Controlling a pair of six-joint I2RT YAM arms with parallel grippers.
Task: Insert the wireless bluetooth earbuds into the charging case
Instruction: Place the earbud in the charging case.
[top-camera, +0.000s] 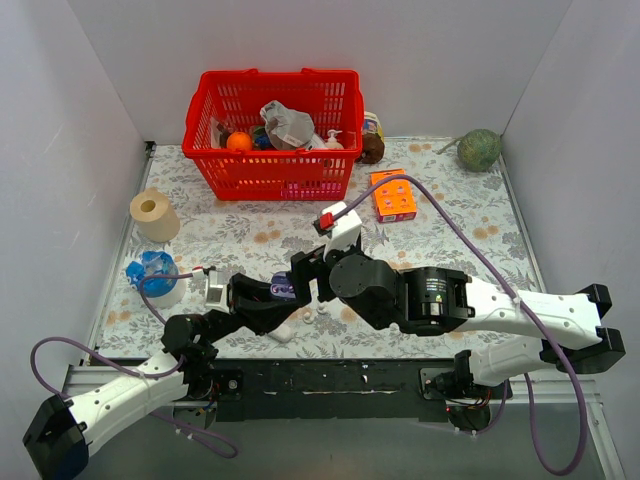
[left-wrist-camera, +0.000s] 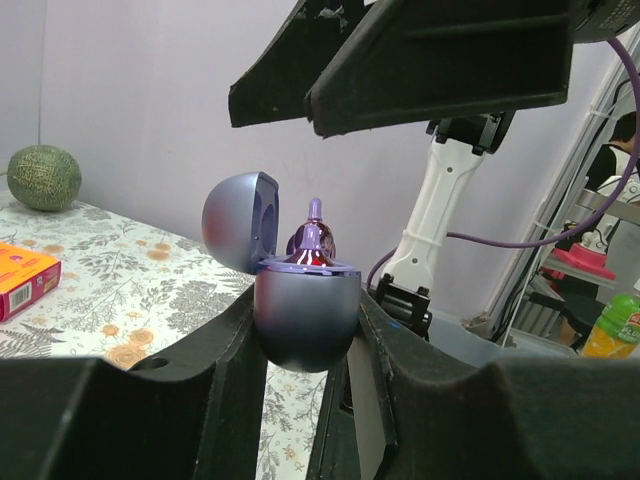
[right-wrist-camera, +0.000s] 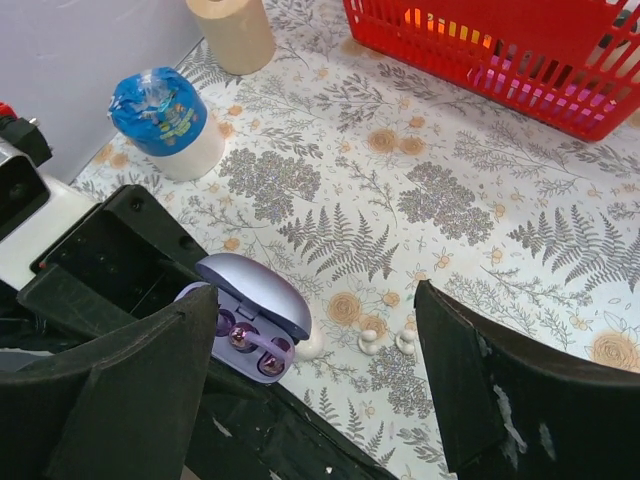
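The left tool (left-wrist-camera: 305, 345) is pinching the charging case (left-wrist-camera: 305, 295) by its lower shell, one finger pressing on each side, and appears to be holding it lifted clear of the bench (top-camera: 450, 235) with the lid standing open to one side. One of the wireless bluetooth earbuds (left-wrist-camera: 314, 230) is poking up out of the open shell with its slim end pointing upward, so it is probably resting in its socket rather than sitting flush. Whether the second socket is filled is hard to tell. The right tool (right-wrist-camera: 315, 310) is spread wide and gripping nothing. From the left wrist its dark fingers (left-wrist-camera: 440, 60) are hanging just above the case without touching it. From the right wrist the case is lying low and to the left of the gap, close beside the left-hand finger rather than centred. Its long axis is running slantwise from upper left to lower right, with the two sockets lined up along it. The right arm is therefore the free one and the nearer, and any pressing or reseating is likely calling for a small shift toward that side before descending. A white lump (right-wrist-camera: 310, 345) and two tiny pale pieces (right-wrist-camera: 368, 342) are lying on the bench just beside the case; what those pieces are cannot be told.
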